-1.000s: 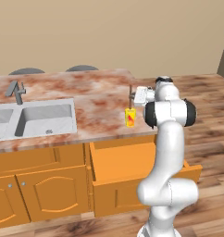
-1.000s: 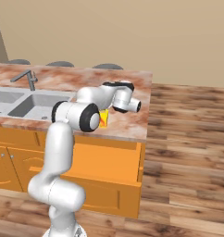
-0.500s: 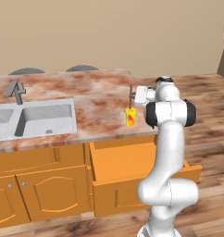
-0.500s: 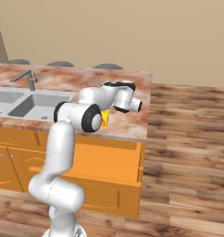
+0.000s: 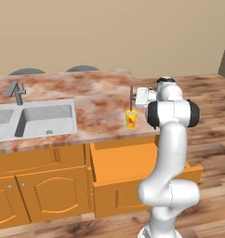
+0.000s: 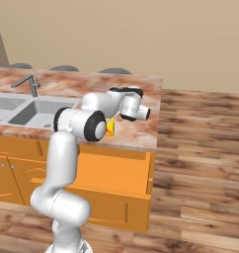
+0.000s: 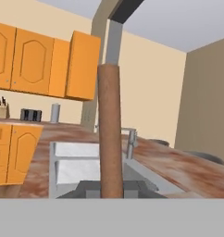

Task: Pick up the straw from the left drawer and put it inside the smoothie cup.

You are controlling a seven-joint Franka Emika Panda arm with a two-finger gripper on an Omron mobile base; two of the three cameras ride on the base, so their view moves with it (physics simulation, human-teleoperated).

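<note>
The straw (image 5: 131, 98) stands upright directly over the smoothie cup (image 5: 131, 119), a small yellow cup with red-orange blotches on the counter's right part. Its lower end reaches about the cup's rim; I cannot tell whether it is inside. My gripper (image 5: 134, 98) points sideways toward the sink and is shut on the straw at mid-length. In the hand view the straw (image 7: 109, 139) rises as a thick brown stick from between the fingertips of my gripper (image 7: 111, 188). In the right base view my arm hides part of the cup (image 6: 110, 127). The right drawer (image 5: 133, 163) stands pulled open below the counter.
A steel sink (image 5: 44, 118) with a faucet (image 5: 16, 91) lies in the left part of the marble counter (image 5: 95, 100). The open drawer (image 6: 119, 195) juts out in front of my base. Orange cabinet doors (image 5: 44, 195) sit under the sink. Wooden floor spreads to the right.
</note>
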